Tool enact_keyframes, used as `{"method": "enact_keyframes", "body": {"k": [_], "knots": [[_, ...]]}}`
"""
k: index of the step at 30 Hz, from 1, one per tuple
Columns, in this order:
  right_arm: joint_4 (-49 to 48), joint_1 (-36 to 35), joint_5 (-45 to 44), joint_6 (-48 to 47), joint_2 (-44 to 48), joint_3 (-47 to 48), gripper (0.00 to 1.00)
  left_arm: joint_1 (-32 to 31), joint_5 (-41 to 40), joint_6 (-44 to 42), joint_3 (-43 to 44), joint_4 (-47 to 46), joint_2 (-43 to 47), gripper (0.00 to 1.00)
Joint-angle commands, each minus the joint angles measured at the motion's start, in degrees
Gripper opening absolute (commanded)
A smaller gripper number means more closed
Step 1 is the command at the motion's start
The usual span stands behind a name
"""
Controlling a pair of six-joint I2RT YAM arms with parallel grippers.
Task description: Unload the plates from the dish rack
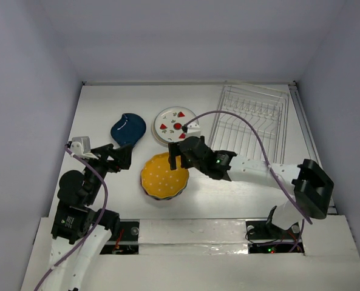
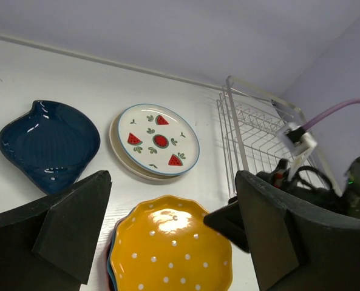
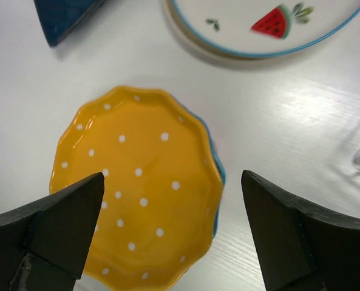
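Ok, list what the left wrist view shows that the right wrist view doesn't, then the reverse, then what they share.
Left wrist only: the dish rack's visible slots, with no plate in them, the whole blue plate, the purple cable, and the left gripper, open. Right wrist only: the view straight down between the right gripper's open jaws onto the yellow plate. Both: the right gripper, the yellow plate, the watermelon plate, and the blue plate and dish rack, though the right wrist view catches only a corner of each.

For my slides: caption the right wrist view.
Open right hand over the yellow dotted plate, watermelon plate beyond.
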State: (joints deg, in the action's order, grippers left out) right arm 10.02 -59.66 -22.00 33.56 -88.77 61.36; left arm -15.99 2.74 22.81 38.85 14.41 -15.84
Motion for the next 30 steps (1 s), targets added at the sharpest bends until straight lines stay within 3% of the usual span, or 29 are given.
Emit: {"method": "enact_keyframes", "body": {"k": [1,4,7,8,9,11,14,17,20,21,23,24,30], "knots": [[3.8,-0.3,-9.0,-1.9,4.0,3.7,1.0,0.4,0.0,-0.5,0.3,-2.2,0.8,0.83],[5.8,-0.8,-12.2,-3.2,6.1,4.8,0.99,0.4,0.1,-0.6,0.4,-2.2,1.0,0.88],[4.1,-0.8,-15.8,-4.6,13.9,3.2,0.82,0.4,0.2,-0.7,0.7,-2.0,0.8,0.92],[3.9,-0.8,-17.2,-5.1,16.5,2.1,0.72,0.4,0.2,-0.8,0.9,-1.9,0.7,0.93],[3.4,-0.8,-20.3,-5.3,22.2,1.6,0.38,0.4,0.2,-0.8,1.1,-1.8,0.6,0.94],[2.7,-0.8,-24.9,-7.2,31.6,-0.2,0.0,0.4,0.2,-0.8,1.3,-1.8,0.5,0.95],[1.6,-0.8,-29.4,-10.1,41.0,-2.3,0.0,0.4,0.0,-1.1,1.7,-1.7,0.0,0.97],[-0.1,-0.8,-34.3,-11.7,53.1,-6.1,0.01,0.4,-0.1,-1.4,1.8,-1.8,-0.7,0.98],[-1.6,-0.8,-38.4,-12.2,62.9,-10.8,0.43,0.4,-0.7,-1.8,2.5,-2.0,-1.0,0.98],[-1.6,-0.8,-40.3,-12.0,64.8,-12.0,0.69,0.4,-0.9,-2.0,3.0,-2.0,-1.0,0.98],[0.0,-0.8,-42.2,-9.5,69.3,-14.6,0.85,0.4,-2.1,-2.2,3.7,-1.8,-1.0,0.98],[0.8,-0.8,-43.9,-8.5,70.5,-15.2,0.98,0.4,-2.2,-2.2,4.7,-1.7,-1.0,0.98],[4.0,-0.8,-45.2,-4.6,73.6,-19.2,1.0,0.4,-5.9,-2.7,6.2,-1.1,-0.3,0.98]]}}
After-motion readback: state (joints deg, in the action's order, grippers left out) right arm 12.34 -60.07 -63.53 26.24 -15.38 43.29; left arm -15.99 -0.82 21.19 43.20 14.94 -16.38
